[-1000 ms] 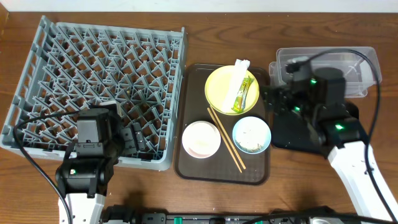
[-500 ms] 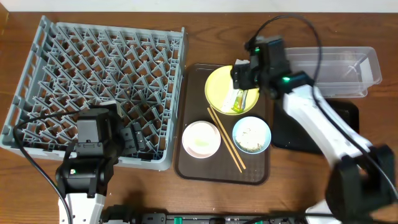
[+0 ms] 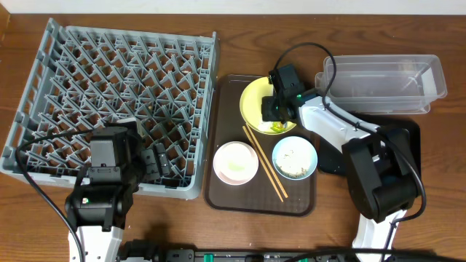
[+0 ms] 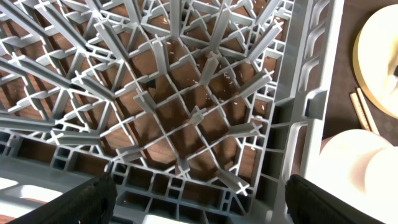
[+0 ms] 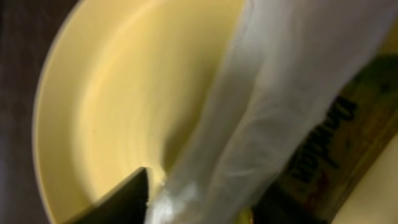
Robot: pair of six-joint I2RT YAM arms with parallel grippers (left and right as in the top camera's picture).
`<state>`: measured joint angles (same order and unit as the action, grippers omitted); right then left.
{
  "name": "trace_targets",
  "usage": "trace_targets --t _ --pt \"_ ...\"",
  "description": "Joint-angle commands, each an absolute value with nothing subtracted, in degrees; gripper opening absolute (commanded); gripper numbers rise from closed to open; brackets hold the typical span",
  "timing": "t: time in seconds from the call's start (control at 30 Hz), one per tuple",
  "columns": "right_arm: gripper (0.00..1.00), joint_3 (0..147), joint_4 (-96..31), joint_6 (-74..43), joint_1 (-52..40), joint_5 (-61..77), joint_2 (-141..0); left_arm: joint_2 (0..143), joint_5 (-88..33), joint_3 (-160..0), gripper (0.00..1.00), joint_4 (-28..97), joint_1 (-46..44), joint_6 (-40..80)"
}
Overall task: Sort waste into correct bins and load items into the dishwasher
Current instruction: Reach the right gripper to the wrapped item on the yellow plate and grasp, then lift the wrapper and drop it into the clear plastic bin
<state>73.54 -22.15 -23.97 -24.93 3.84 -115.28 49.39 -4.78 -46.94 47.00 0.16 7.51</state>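
My right gripper [image 3: 275,109] is down on the pale yellow plate [image 3: 253,102]. In the right wrist view its fingers [image 5: 121,199] press both sides of the crumpled white paper [image 5: 273,106], with the green-and-yellow snack wrapper [image 5: 336,143] beside it. The white bowl [image 3: 235,162], chopsticks [image 3: 263,164] and light blue bowl [image 3: 295,157] holding food scraps lie on the brown tray [image 3: 218,196]. The grey dish rack [image 3: 109,80] fills the left. Open and empty, my left gripper [image 4: 199,199] hovers over the rack's near right corner.
A clear plastic tub [image 3: 382,80] stands at the back right, with the black tray [image 3: 331,156] in front of it under my right arm. The right arm's cable loops above the plate.
The right arm swung from the bins to the yellow plate, dropped onto it, and its jaws narrowed around the white paper. The left arm stayed still.
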Motion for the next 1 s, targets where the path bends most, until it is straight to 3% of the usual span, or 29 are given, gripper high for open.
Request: trace_targets --t 0.0,0.07,0.1,0.4,0.7,0.73,0.77,0.87,0.97 --pt "0.15 74.2 -21.8 -26.8 -25.3 3.2 -114.8 49.3 -5.3 -48.1 0.89 47.1 0.2 7.6" --pt "0.02 74.2 -21.6 -26.8 -25.2 3.0 -113.9 49.4 -5.3 -48.1 0.89 47.2 0.2 7.6" --pt "0.01 74.3 -21.6 -26.8 -25.1 3.0 -113.2 49.4 -5.3 -48.1 0.89 47.2 0.2 7.6" --pt "0.01 74.3 -24.1 -27.6 -20.7 -8.4 -99.7 49.4 -5.3 -48.1 0.89 47.2 0.2 7.6" --pt "0.01 74.2 -29.9 -43.4 -9.8 -16.7 -94.5 49.4 -5.3 -48.0 0.89 47.1 0.2 7.6" --pt "0.04 74.2 -30.4 -45.5 -8.6 -16.7 -94.7 49.4 -5.3 -48.0 0.89 47.2 0.2 7.6" --pt "0.14 74.2 -30.4 -47.4 -7.4 -16.3 -94.8 49.4 -5.3 -48.0 0.90 47.2 0.2 7.6" --pt "0.63 74.2 -27.0 -46.9 -5.2 -12.6 -95.0 49.4 -5.3 -48.0 0.89 47.2 0.2 7.6" --pt "0.69 74.2 -22.2 -38.4 -5.0 -3.8 -95.0 49.4 -5.3 -48.0 0.90 47.2 0.2 7.6"
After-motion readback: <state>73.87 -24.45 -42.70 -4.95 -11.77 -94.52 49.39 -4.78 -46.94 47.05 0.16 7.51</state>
